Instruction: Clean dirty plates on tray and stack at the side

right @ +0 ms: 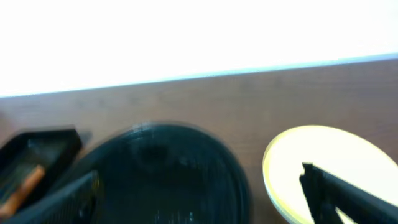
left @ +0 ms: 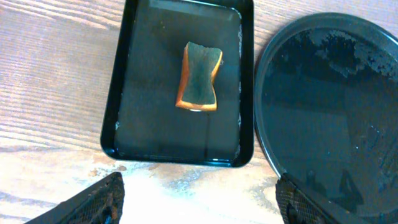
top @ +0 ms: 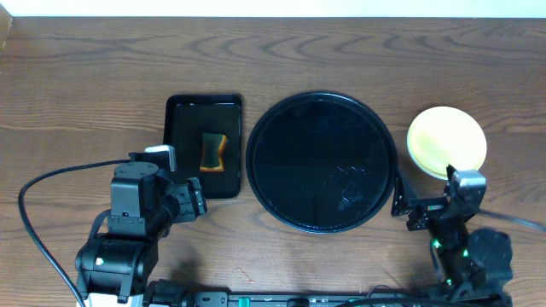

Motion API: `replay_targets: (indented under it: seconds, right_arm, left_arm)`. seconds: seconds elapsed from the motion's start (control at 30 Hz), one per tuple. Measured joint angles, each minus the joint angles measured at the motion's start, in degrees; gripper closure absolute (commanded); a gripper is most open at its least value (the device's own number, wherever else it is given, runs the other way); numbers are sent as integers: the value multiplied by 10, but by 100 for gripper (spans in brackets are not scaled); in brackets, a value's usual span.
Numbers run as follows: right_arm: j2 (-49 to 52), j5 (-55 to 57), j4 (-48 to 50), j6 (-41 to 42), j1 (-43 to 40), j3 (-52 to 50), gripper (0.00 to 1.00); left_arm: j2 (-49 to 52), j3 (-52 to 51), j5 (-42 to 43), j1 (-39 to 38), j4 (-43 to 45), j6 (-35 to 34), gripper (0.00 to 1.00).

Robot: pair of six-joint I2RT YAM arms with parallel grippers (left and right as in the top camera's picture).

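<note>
The round black tray (top: 320,162) sits mid-table, wet and glossy, with no plate on it; it also shows in the left wrist view (left: 329,106) and the right wrist view (right: 168,174). A pale yellow plate (top: 446,141) lies on the table to the tray's right, also in the right wrist view (right: 323,162). Any plates under it are hidden, and no mint-blue plate shows clearly. My left gripper (top: 183,198) (left: 199,205) is open and empty, just in front of the rectangular tray. My right gripper (top: 422,198) (right: 202,199) is open and empty, between the round tray and the yellow plate.
A small rectangular black tray (top: 203,107) (left: 124,93) left of the round tray holds an orange sponge with a dark scrub face (top: 213,151) (left: 200,78). Pale light glare shows on the wood in front of it. A black cable (top: 34,183) loops at the left.
</note>
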Motion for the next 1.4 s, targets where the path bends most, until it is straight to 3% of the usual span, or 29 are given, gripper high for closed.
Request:
replay_targets:
  seconds: [0.13, 0.4, 0.8, 1.4]
  right_arm:
    - [-61, -6, 94, -3, 0, -78, 1]
    - [-119, -43, 188, -56, -1, -182, 1]
    - [-123, -68, 147, -134, -16, -206, 1]
    - [-123, -68, 147, -145, -16, -206, 1]
  left_arm:
    - [0, -1, 0, 0, 0, 0, 21]
    - [0, -1, 0, 0, 0, 0, 21]
    - [0, -1, 0, 0, 0, 0, 21]
    - [0, -1, 0, 0, 0, 0, 21]
